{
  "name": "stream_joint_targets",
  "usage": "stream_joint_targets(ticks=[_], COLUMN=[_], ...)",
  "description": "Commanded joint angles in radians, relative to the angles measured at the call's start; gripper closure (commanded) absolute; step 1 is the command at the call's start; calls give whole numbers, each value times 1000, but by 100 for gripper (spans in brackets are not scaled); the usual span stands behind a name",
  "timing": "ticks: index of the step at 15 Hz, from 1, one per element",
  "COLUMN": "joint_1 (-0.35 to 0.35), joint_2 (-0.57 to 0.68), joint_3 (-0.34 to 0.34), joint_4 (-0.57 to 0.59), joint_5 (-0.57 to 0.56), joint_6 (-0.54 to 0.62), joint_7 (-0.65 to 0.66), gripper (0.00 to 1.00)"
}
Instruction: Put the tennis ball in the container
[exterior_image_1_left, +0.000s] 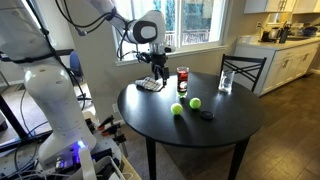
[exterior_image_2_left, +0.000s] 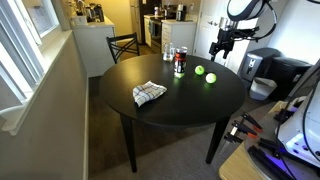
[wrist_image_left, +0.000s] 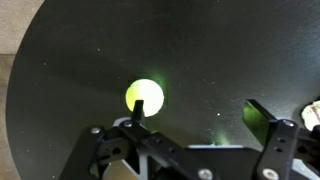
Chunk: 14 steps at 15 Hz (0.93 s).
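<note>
Two yellow-green tennis balls (exterior_image_1_left: 177, 109) (exterior_image_1_left: 195, 102) lie side by side on the round black table (exterior_image_1_left: 190, 130); both also show in an exterior view (exterior_image_2_left: 199, 70) (exterior_image_2_left: 211, 77). The container (exterior_image_1_left: 183, 79), a clear tube with a red band, stands upright behind them (exterior_image_2_left: 180, 62). My gripper (exterior_image_1_left: 155, 64) (exterior_image_2_left: 222, 47) hangs open and empty above the table, apart from the balls. In the wrist view one ball (wrist_image_left: 144, 97) lies just beyond the left finger of the open gripper (wrist_image_left: 200, 112). A greenish glow shows at the right finger.
A checked cloth (exterior_image_1_left: 150, 85) (exterior_image_2_left: 149, 93) lies on the table near the arm's side. A clear drinking glass (exterior_image_1_left: 226, 80) stands at the far edge. A small dark object (exterior_image_1_left: 207, 114) lies beside the balls. A chair (exterior_image_1_left: 243, 68) stands behind the table.
</note>
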Motion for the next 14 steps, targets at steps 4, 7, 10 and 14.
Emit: stream_joint_targets(ticks=[4,7,10,14], joint_1=[-67,-71,-72,-76], joint_2=[33,45,53,159], joint_3=[-36,-38,-30,-47], joint_4=[-9,-7,-9,11], joint_5=[-128,-138,-166,-149], joint_6=[60,65,94,161], joint_7=[-2,-3,22,10], gripper=[0,0,0,0])
